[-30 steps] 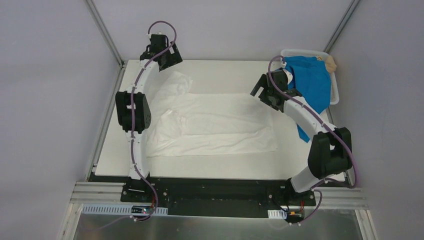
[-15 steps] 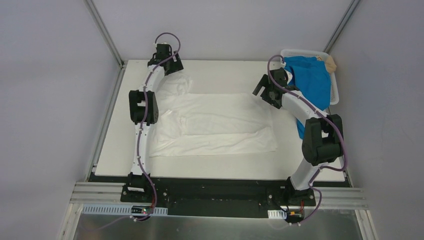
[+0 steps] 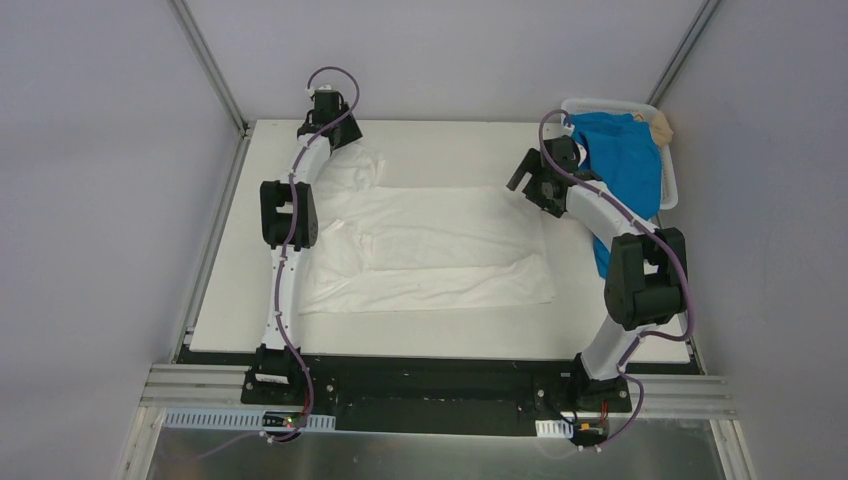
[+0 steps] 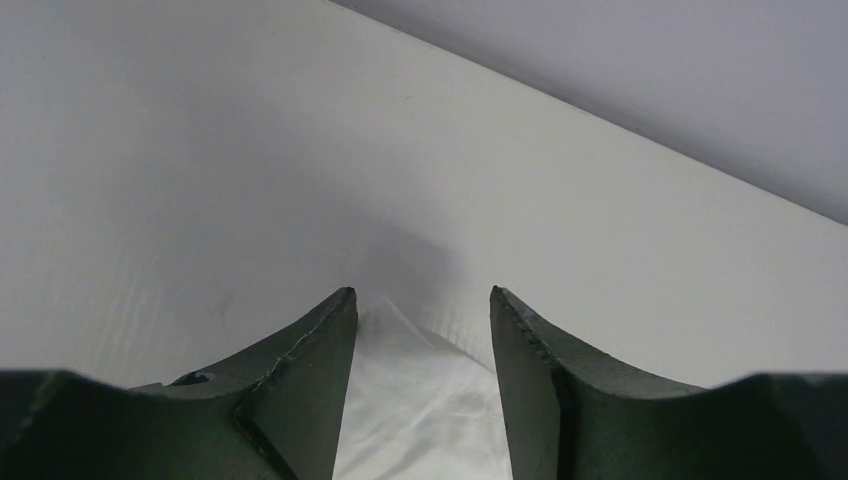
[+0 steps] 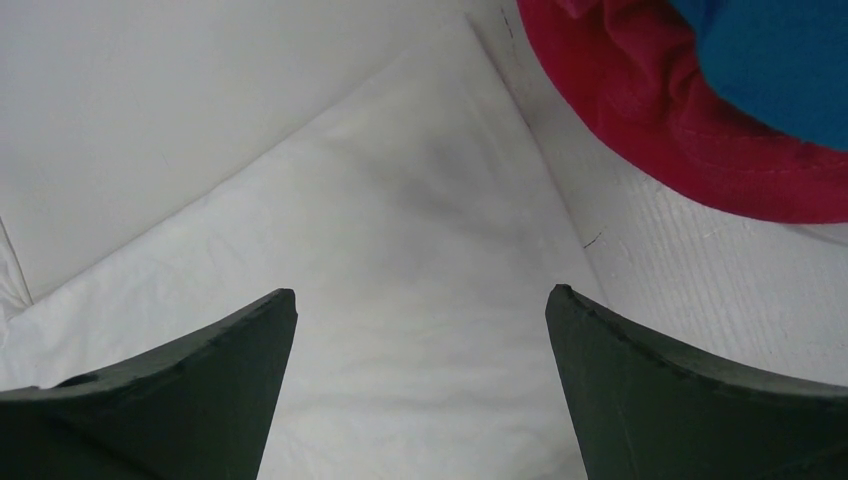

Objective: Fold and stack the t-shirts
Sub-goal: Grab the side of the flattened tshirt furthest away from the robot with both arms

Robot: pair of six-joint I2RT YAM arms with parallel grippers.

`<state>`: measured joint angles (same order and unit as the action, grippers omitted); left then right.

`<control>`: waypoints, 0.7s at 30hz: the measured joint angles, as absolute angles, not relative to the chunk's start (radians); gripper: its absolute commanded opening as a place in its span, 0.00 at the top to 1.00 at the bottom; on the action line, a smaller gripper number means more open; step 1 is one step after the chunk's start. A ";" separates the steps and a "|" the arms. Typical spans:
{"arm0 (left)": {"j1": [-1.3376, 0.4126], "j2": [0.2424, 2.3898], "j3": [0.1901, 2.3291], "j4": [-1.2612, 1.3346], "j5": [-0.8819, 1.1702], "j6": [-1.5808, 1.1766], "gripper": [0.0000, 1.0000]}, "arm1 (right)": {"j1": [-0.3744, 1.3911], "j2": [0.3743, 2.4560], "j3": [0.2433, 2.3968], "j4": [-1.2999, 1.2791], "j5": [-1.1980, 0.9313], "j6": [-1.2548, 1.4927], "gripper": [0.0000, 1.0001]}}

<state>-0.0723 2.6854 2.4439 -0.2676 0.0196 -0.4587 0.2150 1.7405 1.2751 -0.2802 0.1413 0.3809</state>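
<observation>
Where the white t-shirt (image 3: 430,250) lies: spread flat in the middle of the table (image 3: 450,140), one sleeve bunched at 10 o'clock.
Left tool (image 4: 420,300): jaws partly open and empty, straddling a pointed cloth tip at the shirt's 11 o'clock corner.
Right tool (image 5: 420,295): jaws wide and empty, above the 2 o'clock corner.
Risk: the left bite may catch only the tip, so the thin cloth slips out; the right could snag the magenta t-shirt (image 5: 680,130) just beside it at 1 o'clock; an uneven lift would skew the fold.
Materials: limp, softly creased cloth; smooth matte table; blue t-shirt (image 3: 625,160) draped over the slotted basket (image 3: 610,103).
</observation>
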 measured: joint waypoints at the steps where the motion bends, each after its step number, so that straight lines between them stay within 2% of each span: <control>1: -0.072 2.685 2.440 -0.264 0.021 -0.463 0.52 | 0.213 1.740 1.275 -0.280 0.139 0.381 0.01; 8: -0.072 2.671 2.365 -0.199 0.053 -0.469 0.63 | 0.205 1.740 1.273 -0.275 0.117 0.384 0.01; 12: -0.071 2.656 2.330 -0.184 0.079 -0.484 0.87 | 0.203 1.740 1.264 -0.271 0.107 0.386 0.01; 14: -0.071 2.656 2.326 -0.186 0.081 -0.488 0.91 | 0.201 1.740 1.260 -0.272 0.101 0.389 0.01; 15: -0.072 2.656 2.325 -0.187 0.081 -0.488 1.00 | 0.199 1.740 1.259 -0.271 0.099 0.389 0.01; 21: -0.080 2.646 2.325 -0.224 0.062 -0.466 1.00 | 0.192 1.740 1.246 -0.267 0.095 0.389 0.01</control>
